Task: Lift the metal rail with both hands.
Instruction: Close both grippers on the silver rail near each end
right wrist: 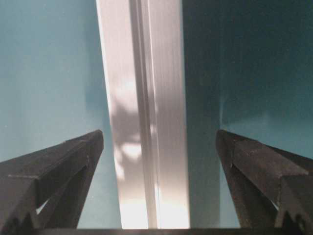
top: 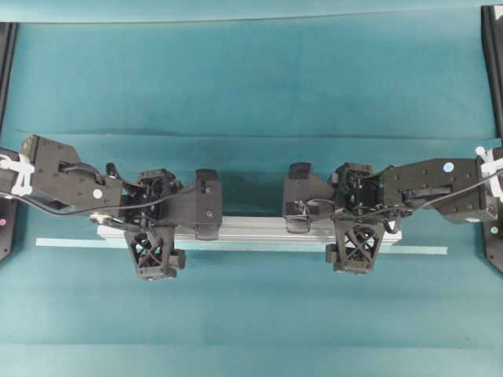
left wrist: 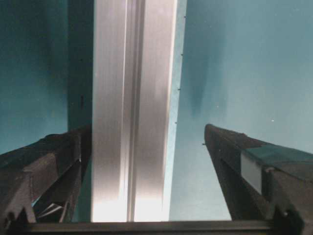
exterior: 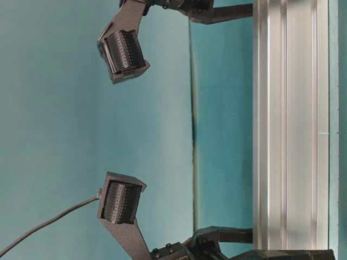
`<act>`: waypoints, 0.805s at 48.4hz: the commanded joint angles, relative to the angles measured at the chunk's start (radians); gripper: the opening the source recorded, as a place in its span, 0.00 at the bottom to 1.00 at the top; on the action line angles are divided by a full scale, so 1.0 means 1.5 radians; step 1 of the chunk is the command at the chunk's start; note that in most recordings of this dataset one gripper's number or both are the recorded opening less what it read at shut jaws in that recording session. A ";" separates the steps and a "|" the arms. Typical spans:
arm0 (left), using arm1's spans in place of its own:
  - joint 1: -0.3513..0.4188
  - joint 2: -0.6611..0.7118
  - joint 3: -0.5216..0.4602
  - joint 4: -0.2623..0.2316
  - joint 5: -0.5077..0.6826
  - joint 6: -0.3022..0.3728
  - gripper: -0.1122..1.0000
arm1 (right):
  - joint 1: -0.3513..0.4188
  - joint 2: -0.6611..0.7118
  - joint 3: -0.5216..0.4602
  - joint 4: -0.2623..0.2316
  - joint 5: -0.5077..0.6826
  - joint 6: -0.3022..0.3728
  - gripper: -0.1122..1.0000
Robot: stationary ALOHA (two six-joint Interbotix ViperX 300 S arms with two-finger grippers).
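Step in hand, as I judge it: both arms are straddling the metal rail [top: 251, 228] ahead of the grasp; nothing is being lifted yet.

Left wrist view, nearest first: the left end effector [left wrist: 146, 161] is standing wide open, holding nothing. Its left-of-frame finger [left wrist: 49, 161] is lying right at the rail's edge, touching or just beside, cannot tell which. The other finger [left wrist: 249, 171] is sitting well apart, with teal table [left wrist: 244, 58] showing between. The rail is running up the frame, left of centre.

Right wrist view: the right end effector [right wrist: 159, 166] is also gaping wide and empty. The rail is lying between the fingers, slightly left of centre, touching neither.

Overhead view: the rail is lying flat across the lower middle of the frame, the left end effector [top: 157, 228] crossing it left of centre, the right end effector [top: 357, 226] right of centre. A thin pale tape strip [top: 424, 250] is running along the rail's lower side.

Next move, by my reading: both pairs of fingers closing squarely on the rail's sides, then rising together and level so the bar is not tipping.
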 commanded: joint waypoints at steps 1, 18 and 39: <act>0.001 -0.004 -0.001 0.001 -0.003 0.001 0.99 | 0.000 0.007 -0.001 0.000 -0.007 0.004 0.96; 0.000 -0.008 0.011 0.001 0.002 0.010 0.77 | 0.001 0.008 -0.001 0.002 0.002 0.006 0.77; 0.000 -0.010 0.016 0.001 -0.001 0.012 0.43 | 0.002 0.009 0.002 0.006 0.007 0.004 0.45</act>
